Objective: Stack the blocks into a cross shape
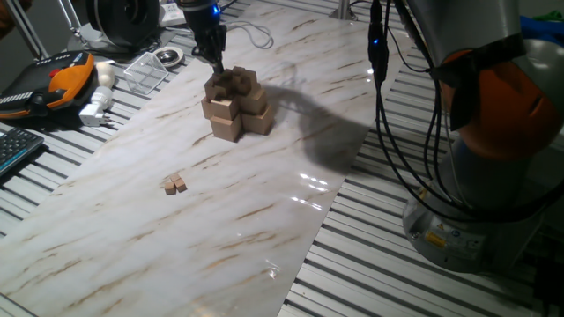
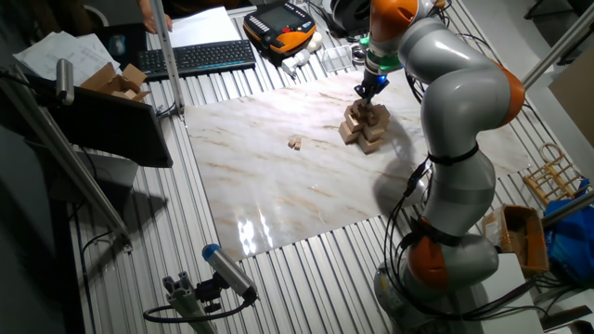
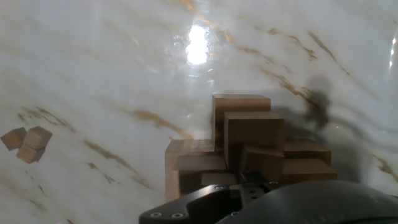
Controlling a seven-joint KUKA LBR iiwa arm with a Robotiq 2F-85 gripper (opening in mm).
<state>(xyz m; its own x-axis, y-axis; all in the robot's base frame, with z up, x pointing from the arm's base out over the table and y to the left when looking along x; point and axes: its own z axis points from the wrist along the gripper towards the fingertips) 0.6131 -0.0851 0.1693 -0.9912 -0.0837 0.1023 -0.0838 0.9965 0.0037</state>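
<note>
The gripper (image 1: 217,67) is seen directly over the top of the cross shape (image 1: 234,104), a tiered pile of light-tan wooden cubes that stands on the marble-patterned board (image 1: 220,211) near its far end. The fingertips seem to touch or almost touch the upper tier. The jaws are closed, though this is hard to see, but whether a small cube is held between them cannot be told: in the fixed views the tips are too small and dark, and in the hand view they are partly hidden by the hand's own housing.

The step in hand is judged to be a nudge to the top layer with the shut fingers. Two of the blocks (image 1: 174,184) are left loose on the board, well apart from the pile, lying close together. After the nudge, a straight lift is probably needed, so that the upper cubes are not pushed further, and then a move to the loose blocks for the next pick.

No brand or writing can be read. A yellow label (image 1: 434,238) is seen on the robot base, but its text is too small.
</note>
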